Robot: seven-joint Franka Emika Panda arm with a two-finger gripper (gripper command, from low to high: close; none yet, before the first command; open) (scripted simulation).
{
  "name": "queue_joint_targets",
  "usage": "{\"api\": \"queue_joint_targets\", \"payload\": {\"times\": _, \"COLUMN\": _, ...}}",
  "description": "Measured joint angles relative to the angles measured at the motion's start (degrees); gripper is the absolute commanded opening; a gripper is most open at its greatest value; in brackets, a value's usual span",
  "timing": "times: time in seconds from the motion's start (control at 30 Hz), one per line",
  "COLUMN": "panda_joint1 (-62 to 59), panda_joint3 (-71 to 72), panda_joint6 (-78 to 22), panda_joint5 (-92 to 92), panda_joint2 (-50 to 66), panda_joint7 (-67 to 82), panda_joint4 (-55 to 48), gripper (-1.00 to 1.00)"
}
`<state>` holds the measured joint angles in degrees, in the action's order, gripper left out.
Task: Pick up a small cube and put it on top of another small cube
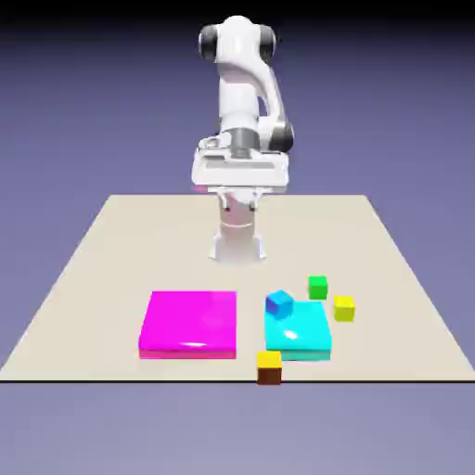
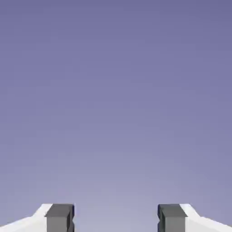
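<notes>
gripper up high and empty, orange cube far off at the table's near edge.

i saw the white two-finger gripper (image 2: 116,219) held wide apart in the hand view, its grey fingertips (image 2: 60,217) with only plain blue-violet backdrop between them, holding nothing. in the exterior view the small orange cube with brownish sides (image 1: 269,366) sat on the beige table (image 1: 102,269) at its near edge, just beside the large flat cyan slab (image 1: 301,336), well apart from the gripper (image 1: 238,190). the small blue cube (image 1: 279,302) rested on that slab's far corner toward the exterior view's left.
</notes>
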<state>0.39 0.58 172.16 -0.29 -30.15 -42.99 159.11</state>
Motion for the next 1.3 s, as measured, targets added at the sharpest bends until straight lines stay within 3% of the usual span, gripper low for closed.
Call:
{"api": "queue_joint_targets", "payload": {"times": 0.93, "panda_joint1": -7.0, "panda_joint3": 13.4, "panda_joint6": -42.8, "panda_joint5": -6.6, "panda_joint2": 58.1, "panda_joint7": -12.4, "panda_joint4": -43.9, "gripper": 0.00}}
{"api": "queue_joint_targets", "payload": {"times": 1.0, "panda_joint1": -7.1, "panda_joint3": 13.6, "panda_joint6": -43.5, "panda_joint5": -6.7, "panda_joint2": 59.0, "panda_joint7": -12.6, "panda_joint4": -44.5, "gripper": 0.00}}
{"api": "queue_joint_targets", "payload": {"times": 1.1, "panda_joint1": -6.0, "panda_joint3": 12.1, "panda_joint6": -36.3, "panda_joint5": -8.6, "panda_joint2": 65.2, "panda_joint7": -13.7, "panda_joint4": -43.5, "gripper": 0.00}}
{"api": "queue_joint_targets", "payload": {"times": 1.13, "panda_joint1": -5.9, "panda_joint3": 11.9, "panda_joint6": -35.4, "panda_joint5": -8.8, "panda_joint2": 66.0, "panda_joint7": -13.8, "panda_joint4": -43.4, "gripper": -1.00}}
{"api": "queue_joint_targets", "payload": {"times": 1.3, "panda_joint1": -7.0, "panda_joint3": 13.4, "panda_joint6": -42.6, "panda_joint5": -6.8, "panda_joint2": 59.8, "panda_joint7": -12.6, "panda_joint4": -44.4, "gripper": -1.00}}
